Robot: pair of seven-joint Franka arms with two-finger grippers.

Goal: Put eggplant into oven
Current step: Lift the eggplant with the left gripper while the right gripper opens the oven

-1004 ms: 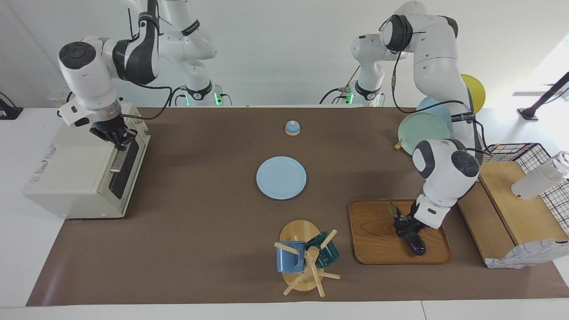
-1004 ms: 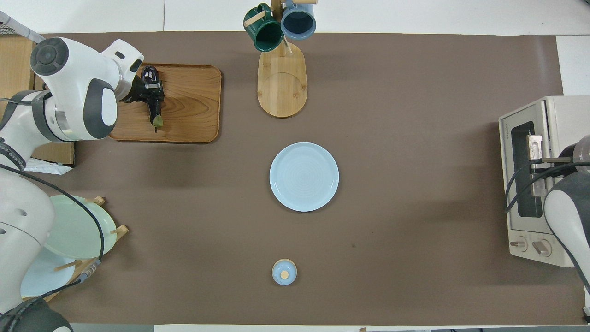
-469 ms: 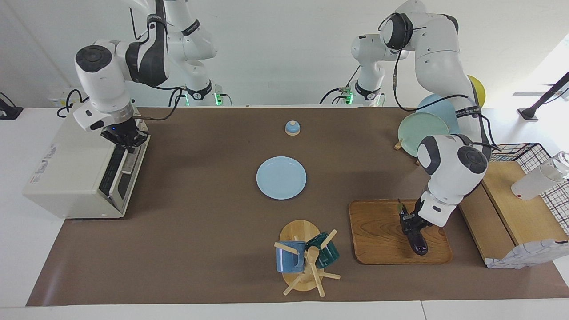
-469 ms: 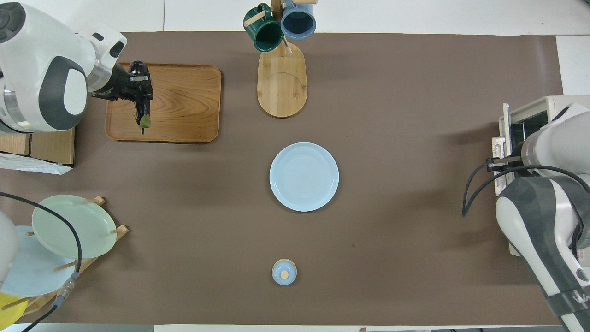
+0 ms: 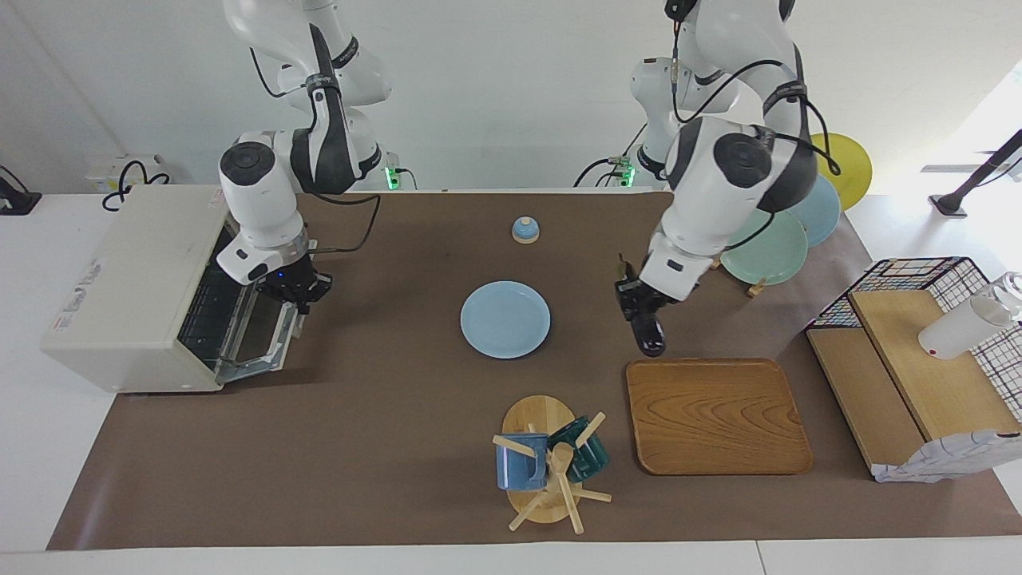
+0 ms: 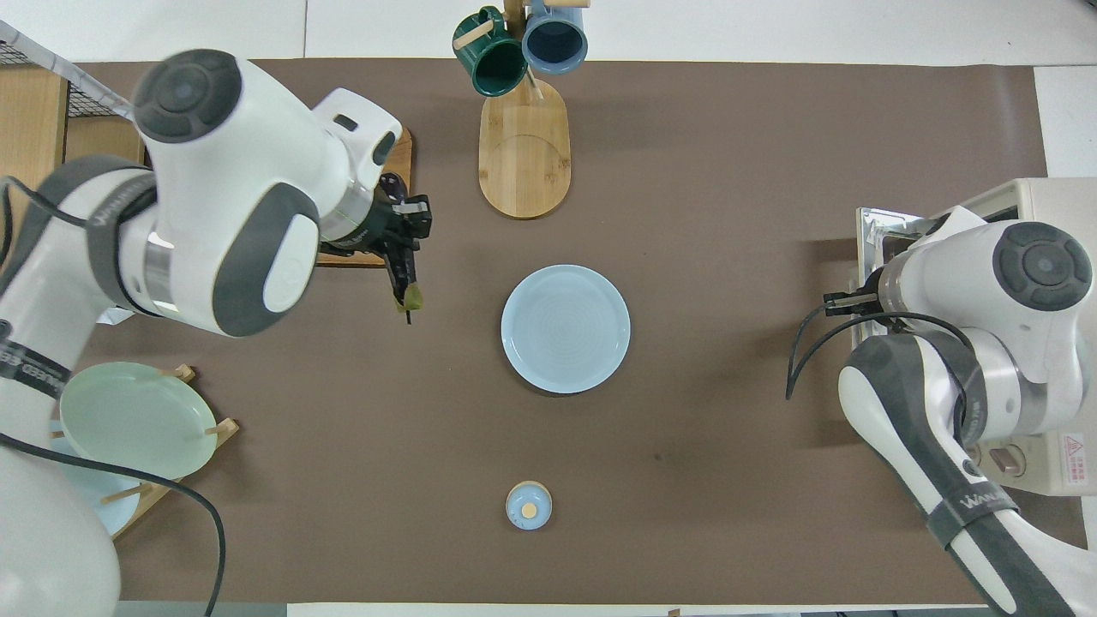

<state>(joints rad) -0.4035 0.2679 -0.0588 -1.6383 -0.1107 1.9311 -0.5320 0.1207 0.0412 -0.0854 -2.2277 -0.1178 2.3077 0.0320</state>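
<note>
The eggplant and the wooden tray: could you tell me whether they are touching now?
Apart. The facing view shows the eggplant in the left pincer, over bare mat clear of the wooden tray.

One camera sits high across the tabletop, facing the two robots and taking in the whole brown mat from a fair way off. The other hangs high above the robots' own end, looking forward and steeply down. Both share the mat, the blue plate at its middle and the oven, turned half around.
</note>
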